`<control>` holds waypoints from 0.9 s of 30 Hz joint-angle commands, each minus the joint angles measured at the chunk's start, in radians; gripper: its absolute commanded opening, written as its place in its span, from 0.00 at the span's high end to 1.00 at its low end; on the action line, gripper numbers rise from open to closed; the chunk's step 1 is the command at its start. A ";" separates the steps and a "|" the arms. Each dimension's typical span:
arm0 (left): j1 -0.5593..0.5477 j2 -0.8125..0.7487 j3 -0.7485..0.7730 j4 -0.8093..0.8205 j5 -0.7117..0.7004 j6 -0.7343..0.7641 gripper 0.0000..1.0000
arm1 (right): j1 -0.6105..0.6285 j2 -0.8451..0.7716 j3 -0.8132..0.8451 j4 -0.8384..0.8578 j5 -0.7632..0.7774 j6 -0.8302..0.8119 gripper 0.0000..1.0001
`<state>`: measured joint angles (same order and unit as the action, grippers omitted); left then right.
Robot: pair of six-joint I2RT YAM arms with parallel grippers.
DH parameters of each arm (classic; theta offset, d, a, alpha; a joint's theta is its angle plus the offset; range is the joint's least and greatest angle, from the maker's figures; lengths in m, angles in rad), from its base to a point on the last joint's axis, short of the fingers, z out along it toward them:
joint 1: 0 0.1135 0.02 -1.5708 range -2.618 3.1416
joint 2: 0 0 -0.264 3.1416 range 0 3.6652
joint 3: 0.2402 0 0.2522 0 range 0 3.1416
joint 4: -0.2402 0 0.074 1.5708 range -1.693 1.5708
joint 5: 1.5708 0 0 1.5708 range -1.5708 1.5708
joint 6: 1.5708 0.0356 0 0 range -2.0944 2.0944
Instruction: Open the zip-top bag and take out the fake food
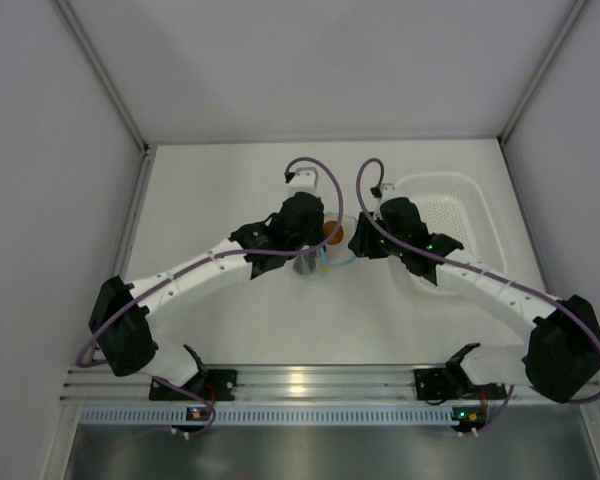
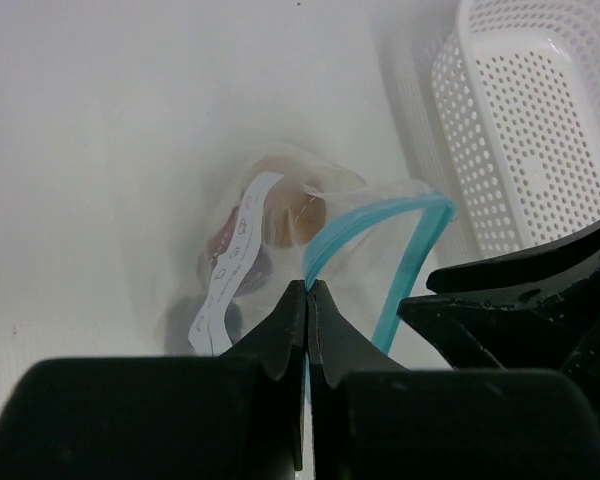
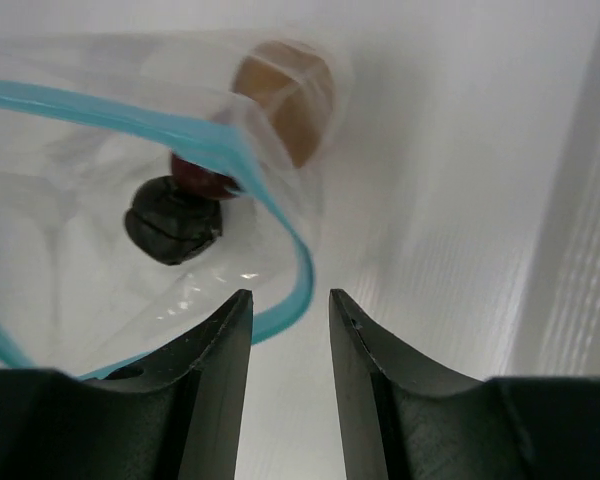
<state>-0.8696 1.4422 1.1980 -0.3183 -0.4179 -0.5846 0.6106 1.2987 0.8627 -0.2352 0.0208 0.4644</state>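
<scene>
One zip-top bag [image 3: 60,250] held three fake food pieces [image 3: 173,222], clearest from the right wrist. Left gripper [image 2: 307,292] pinched its strip [image 2: 375,215]; right gripper [image 3: 290,310], at three o'clock, gaped empty.

A fixed camera high above and behind the arm bases, which line the bottom of its frame, looks down on the whole table [image 1: 280,330] from far off. The left wrist camera peers forward and down past the left gripper [image 2: 307,288] at bottom centre. It sits close over the zip-top bag [image 2: 370,240] at mid-frame, with the basket [image 2: 520,120] at upper right. The right wrist camera looks past the right gripper [image 3: 290,298] from closer still, and the bag fills its upper left. Both wrist views share the bag's blue strip and the fake food [image 3: 175,220] inside. The overhead view shows that bag small at centre and the basket at right.
</scene>
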 commanded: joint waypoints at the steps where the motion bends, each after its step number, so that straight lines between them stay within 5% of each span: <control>1: -0.032 0.050 0.069 0.015 -0.022 -0.035 1.00 | 0.028 -0.093 0.078 0.020 -0.044 0.020 0.62; 11: -0.040 0.141 0.123 0.018 -0.008 -0.187 1.00 | 0.081 -0.098 0.078 0.030 0.051 0.033 0.65; 21: -0.039 0.152 0.092 0.040 -0.025 -0.241 1.00 | 0.081 0.123 0.120 0.181 0.132 0.046 0.68; 27: -0.035 0.113 -0.006 0.105 -0.006 -0.265 1.00 | 0.086 0.234 0.159 0.226 0.212 0.201 0.68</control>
<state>-0.9066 1.5963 1.2270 -0.2771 -0.4259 -0.8196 0.6842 1.5047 0.9554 -0.0937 0.1600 0.5640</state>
